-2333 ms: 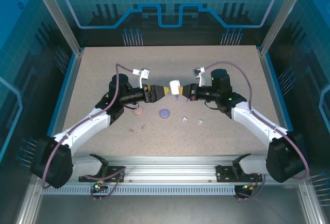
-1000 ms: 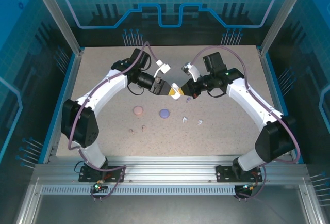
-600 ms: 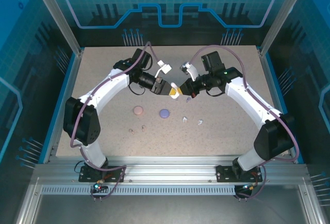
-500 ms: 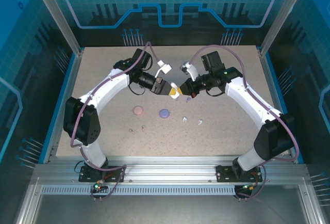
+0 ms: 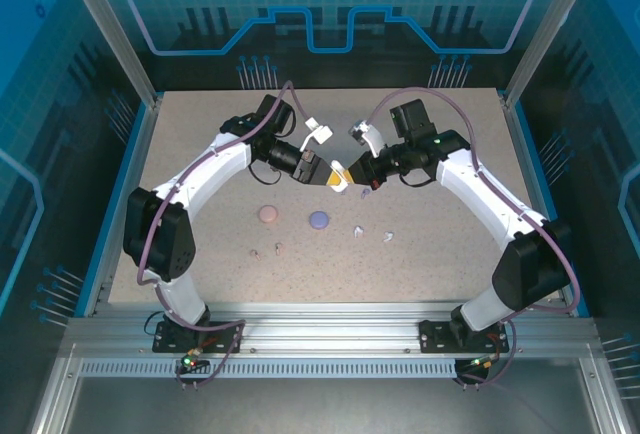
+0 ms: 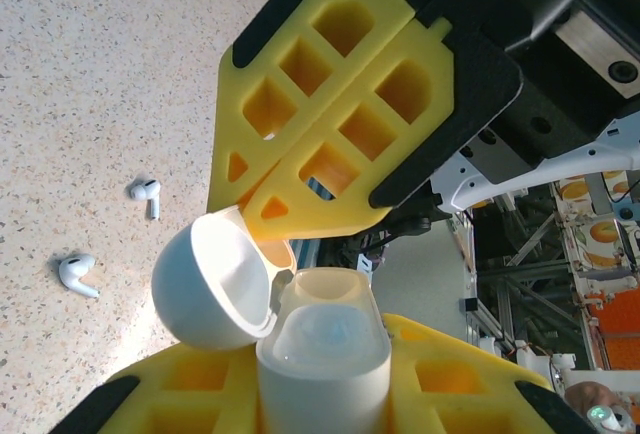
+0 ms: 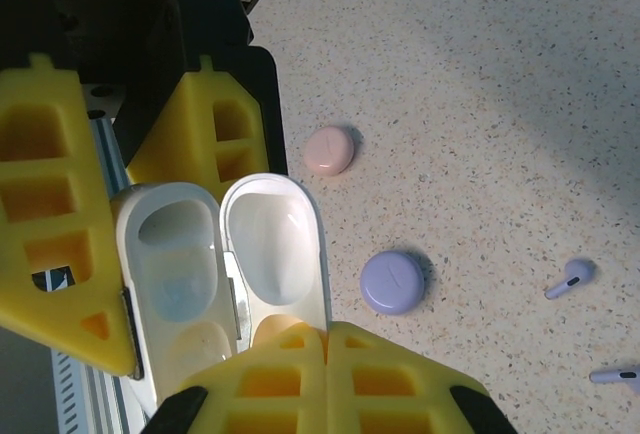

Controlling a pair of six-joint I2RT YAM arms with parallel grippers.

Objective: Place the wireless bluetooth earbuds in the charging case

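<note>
Hanging above the table (image 7: 480, 104), the white charging case (image 7: 180, 274) is open with its lid (image 7: 275, 244) folded back beside the body. The mouth faces the right wrist camera, and both wells look empty, though glare blurs them. The left gripper (image 6: 320, 354) clamps the body. The right gripper (image 7: 328, 354) pinches the lid's rim, jaws nearly together. White earbuds (image 6: 145, 192) and purple earbuds (image 7: 570, 277) lie flat on the table, near a closed purple case (image 7: 393, 281) and a closed pink case (image 7: 329, 150).

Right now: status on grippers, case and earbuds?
Left gripper shut on white case, right gripper shut on its open lid. White earbuds and purple earbuds loose on table, none inserted. Both grippers occupied, none free to pick.
</note>
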